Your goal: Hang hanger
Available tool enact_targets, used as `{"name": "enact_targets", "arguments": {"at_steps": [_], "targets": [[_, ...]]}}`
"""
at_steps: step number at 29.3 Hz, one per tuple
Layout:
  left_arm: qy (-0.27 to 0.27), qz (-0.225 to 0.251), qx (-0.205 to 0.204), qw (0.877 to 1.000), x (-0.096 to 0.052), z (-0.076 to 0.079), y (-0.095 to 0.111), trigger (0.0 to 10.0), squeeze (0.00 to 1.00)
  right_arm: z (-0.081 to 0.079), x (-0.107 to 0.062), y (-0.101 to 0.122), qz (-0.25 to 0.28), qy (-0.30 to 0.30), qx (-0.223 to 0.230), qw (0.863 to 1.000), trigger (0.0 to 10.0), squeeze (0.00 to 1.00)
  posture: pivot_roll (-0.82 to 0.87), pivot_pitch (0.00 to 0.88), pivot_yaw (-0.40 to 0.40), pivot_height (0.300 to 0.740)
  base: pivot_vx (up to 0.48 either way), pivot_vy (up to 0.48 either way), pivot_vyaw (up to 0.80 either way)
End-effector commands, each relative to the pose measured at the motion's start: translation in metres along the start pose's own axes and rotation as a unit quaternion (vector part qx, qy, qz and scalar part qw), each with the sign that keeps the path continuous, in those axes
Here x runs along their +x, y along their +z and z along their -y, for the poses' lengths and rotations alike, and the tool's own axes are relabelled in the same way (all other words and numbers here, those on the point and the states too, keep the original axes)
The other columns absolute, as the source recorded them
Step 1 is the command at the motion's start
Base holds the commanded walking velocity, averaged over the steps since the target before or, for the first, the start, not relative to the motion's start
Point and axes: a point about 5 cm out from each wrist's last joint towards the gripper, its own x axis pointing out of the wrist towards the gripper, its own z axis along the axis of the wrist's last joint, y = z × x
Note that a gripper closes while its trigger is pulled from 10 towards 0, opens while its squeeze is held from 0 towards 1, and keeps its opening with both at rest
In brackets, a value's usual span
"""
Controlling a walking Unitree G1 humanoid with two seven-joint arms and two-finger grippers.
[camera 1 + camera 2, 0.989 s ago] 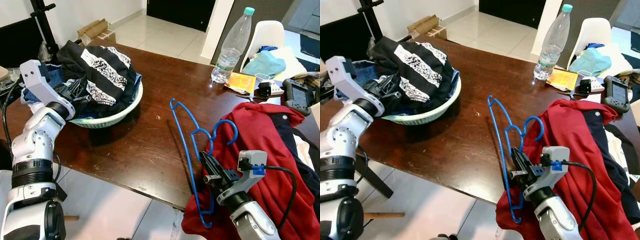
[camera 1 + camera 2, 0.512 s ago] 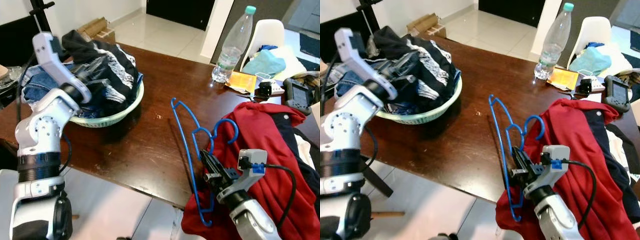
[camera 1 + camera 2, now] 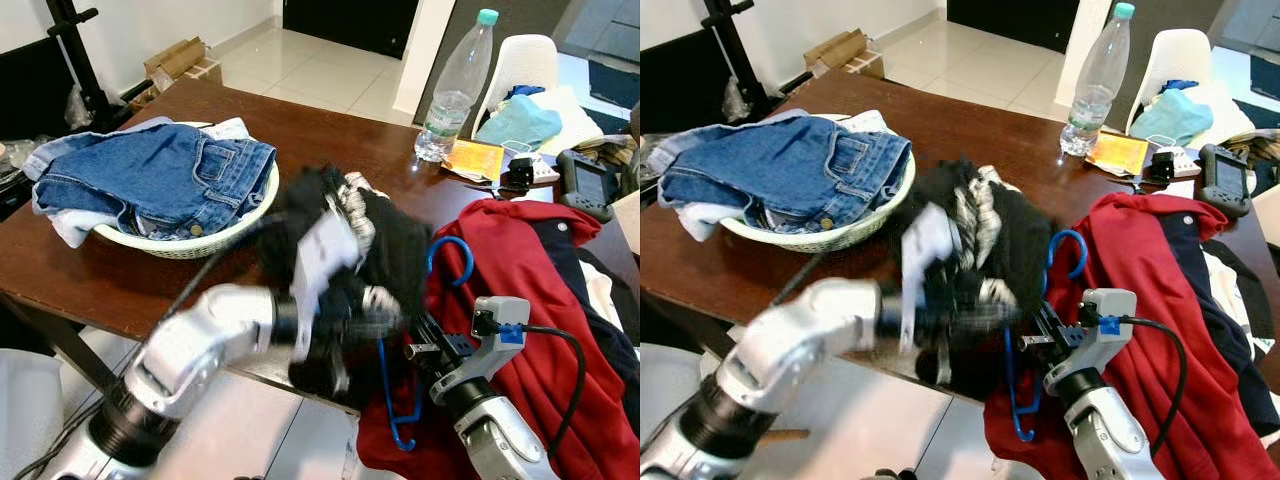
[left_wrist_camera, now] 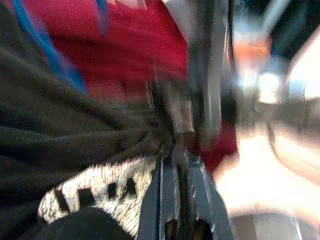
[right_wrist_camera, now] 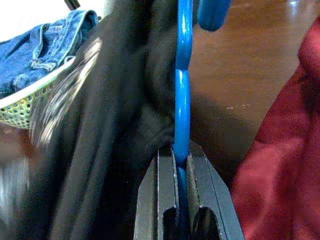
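A blue wire hanger [image 5: 182, 100] stands on edge at the table's near side, its hook [image 3: 455, 250] against a red garment [image 3: 530, 290]. My right gripper [image 5: 179, 152] is shut on the hanger's wire, low on the right. My left arm, blurred by motion, reaches across in front of the hanger. Its gripper [image 4: 177, 156] is shut on a black garment with white pattern [image 3: 385, 235], which hangs over the table edge and hides most of the hanger's left side.
A pale green basket [image 3: 190, 245] at the left holds blue jeans [image 3: 160, 175]. A plastic bottle [image 3: 455, 85], an orange packet and small devices stand at the table's far right. A white chair is behind them. Bare brown table [image 3: 330, 140] lies between.
My left arm has swung from the basket to the table's middle, carrying the black patterned garment out of it and uncovering the jeans. The right gripper still holds the hanger.
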Motion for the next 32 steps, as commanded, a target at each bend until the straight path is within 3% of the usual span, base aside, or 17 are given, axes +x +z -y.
{"name": "enact_targets", "arguments": {"at_steps": [1,4,5,6,7,13,19,20,21,22,24,25,30,32], "targets": [[-0.053,-0.057,-0.002,0.997,0.0,0.019,-0.019,0.0,0.0,0.005,-0.004,-0.007,-0.013,-0.017,0.0,1.0,10.0,0.0,0.07,0.149,-0.029,0.74,0.0,0.0,0.0],[-0.069,-0.08,-0.008,0.994,-0.007,0.025,-0.027,0.0,0.0,0.005,-0.004,-0.007,-0.013,-0.017,0.001,1.0,10.0,0.0,0.07,0.152,-0.029,0.74,0.0,0.0,0.0],[-0.086,-0.096,-0.021,0.991,-0.02,0.033,-0.03,0.0,0.0,0.006,-0.004,-0.007,-0.013,-0.018,0.003,1.0,10.0,0.0,0.08,0.158,-0.03,0.74,0.0,0.0,0.0],[-0.086,-0.096,-0.021,0.991,-0.02,0.033,-0.03,0.0,0.0,0.006,-0.004,-0.007,-0.013,-0.018,0.003,1.0,10.0,0.0,0.08,0.158,-0.03,0.74,0.0,0.0,0.0],[-0.113,-0.09,-0.023,0.989,-0.033,0.041,-0.027,0.0,0.0,0.006,-0.004,-0.007,-0.014,-0.017,0.005,1.0,10.0,0.0,0.08,0.16,-0.034,0.74,0.0,0.0,0.0],[-0.185,-0.058,-0.015,0.981,-0.053,0.06,-0.014,0.0,0.0,0.006,-0.004,-0.006,-0.015,-0.016,0.005,1.0,10.0,0.0,0.08,0.165,-0.04,0.74,0.0,0.0,0.0],[-0.166,-0.031,-0.015,0.986,-0.057,0.056,-0.008,0.0,0.0,0.006,-0.004,-0.006,-0.016,-0.015,0.005,1.0,10.0,0.0,0.08,0.165,-0.04,0.74,0.0,0.0,0.0],[-0.12,-0.022,-0.009,0.993,-0.055,0.046,-0.008,3.9,0.0,0.006,-0.004,-0.006,-0.016,-0.015,0.005,1.0,10.0,0.0,0.08,0.165,-0.041,0.74,0.0,0.0,0.0],[-0.044,-0.014,-0.005,0.999,-0.052,0.027,-0.008,10.0,0.0,0.006,-0.003,-0.006,-0.016,-0.015,0.005,1.0,10.0,0.0,0.08,0.165,-0.041,0.74,0.0,0.0,0.0],[-0.044,-0.014,-0.005,0.999,-0.052,0.027,-0.008,10.0,0.0,0.006,-0.003,-0.006,-0.016,-0.015,0.005,1.0,10.0,0.0,0.08,0.165,-0.041,0.74,0.0,0.0,0.0],[0.079,0.012,-0.028,0.996,-0.052,-0.002,-0.007,10.0,0.0,0.006,-0.004,-0.006,-0.016,-0.016,0.003,1.0,10.0,0.0,0.08,0.165,-0.04,0.74,0.0,0.0,0.0],[0.119,0.02,-0.035,0.992,-0.054,-0.011,-0.007,10.0,1.0,0.006,-0.004,-0.005,-0.016,-0.016,0.003,1.0,10.0,0.0,0.07,0.165,-0.04,0.74,0.0,0.0,0.0],[0.172,0.026,-0.038,0.984,-0.062,-0.02,-0.007,10.0,1.0,0.007,-0.004,-0.005,-0.017,-0.017,0.002,1.0,10.0,0.0,0.08,0.166,-0.04,0.74,0.0,0.0,0.0],[0.205,0.032,-0.038,0.977,-0.073,-0.025,-0.006,10.0,1.0,0.007,-0.004,-0.005,-0.017,-0.017,0.003,1.0,10.0,0.0,0.08,0.17,-0.042,0.74,0.0,0.0,0.0]]}}
